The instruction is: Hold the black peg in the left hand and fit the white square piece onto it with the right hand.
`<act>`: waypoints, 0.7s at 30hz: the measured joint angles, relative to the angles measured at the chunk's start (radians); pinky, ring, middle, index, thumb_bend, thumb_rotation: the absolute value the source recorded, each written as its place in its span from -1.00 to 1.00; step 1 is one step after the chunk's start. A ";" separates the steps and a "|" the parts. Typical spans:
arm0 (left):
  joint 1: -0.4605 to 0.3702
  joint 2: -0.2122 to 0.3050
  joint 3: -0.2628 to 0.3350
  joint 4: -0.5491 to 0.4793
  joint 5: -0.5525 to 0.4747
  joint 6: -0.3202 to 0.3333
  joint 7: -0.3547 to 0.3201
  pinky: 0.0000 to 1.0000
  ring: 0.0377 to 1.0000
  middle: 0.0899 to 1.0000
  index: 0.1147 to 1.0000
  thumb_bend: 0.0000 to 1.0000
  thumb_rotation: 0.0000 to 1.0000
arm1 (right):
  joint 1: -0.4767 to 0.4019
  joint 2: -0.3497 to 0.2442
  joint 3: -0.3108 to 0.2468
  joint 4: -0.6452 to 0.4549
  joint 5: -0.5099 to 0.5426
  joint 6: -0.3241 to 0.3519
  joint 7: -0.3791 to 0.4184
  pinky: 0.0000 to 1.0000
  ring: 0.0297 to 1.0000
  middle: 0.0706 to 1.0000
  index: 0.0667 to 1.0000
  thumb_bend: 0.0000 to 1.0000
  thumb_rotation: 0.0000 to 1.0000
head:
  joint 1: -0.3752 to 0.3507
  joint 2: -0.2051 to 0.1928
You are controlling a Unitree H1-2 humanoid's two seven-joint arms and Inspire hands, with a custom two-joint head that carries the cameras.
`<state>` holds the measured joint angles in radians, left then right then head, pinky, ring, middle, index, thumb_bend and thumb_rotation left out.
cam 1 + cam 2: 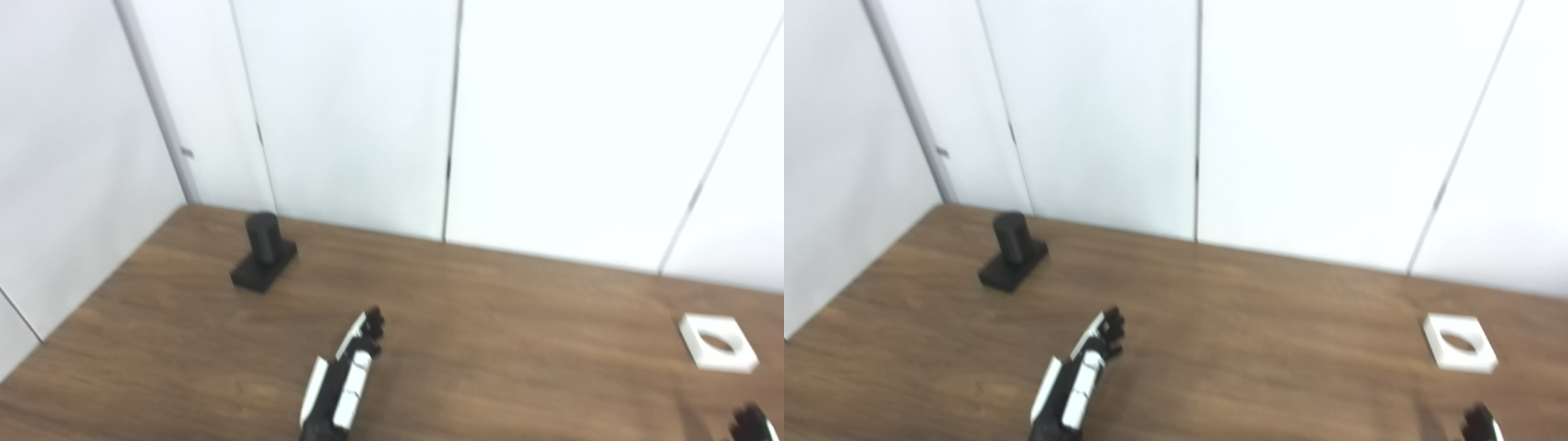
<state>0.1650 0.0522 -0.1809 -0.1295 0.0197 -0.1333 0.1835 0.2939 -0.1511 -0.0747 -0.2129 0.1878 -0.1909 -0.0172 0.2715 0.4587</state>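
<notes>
The black peg (pixel 263 252), a short cylinder on a flat black base, stands upright on the wooden table (pixel 490 318) at the far left. My left hand (pixel 346 380) is over the table near its front middle, fingers stretched forward and holding nothing, well short and right of the peg. The white square piece (pixel 718 342) with a round hole lies flat at the far right. Only the dark fingertips of my right hand (pixel 752 424) show at the bottom right corner, below the white piece and apart from it.
White wall panels (pixel 367 110) stand behind the table and along its left side. Bare wood lies between the peg and the white piece.
</notes>
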 measured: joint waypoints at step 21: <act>-0.005 -0.011 -0.003 -0.008 0.031 0.019 0.003 0.80 0.85 0.88 0.92 -0.13 0.51 | 0.000 0.004 -0.013 -0.005 -0.014 0.023 -0.021 0.78 0.84 0.76 0.77 0.48 1.00 | -0.003 0.009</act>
<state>0.1604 0.0416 -0.1838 -0.1373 0.0509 -0.1145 0.1869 0.2943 -0.1476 -0.0878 -0.2183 0.1741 -0.1678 -0.0381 0.2684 0.4678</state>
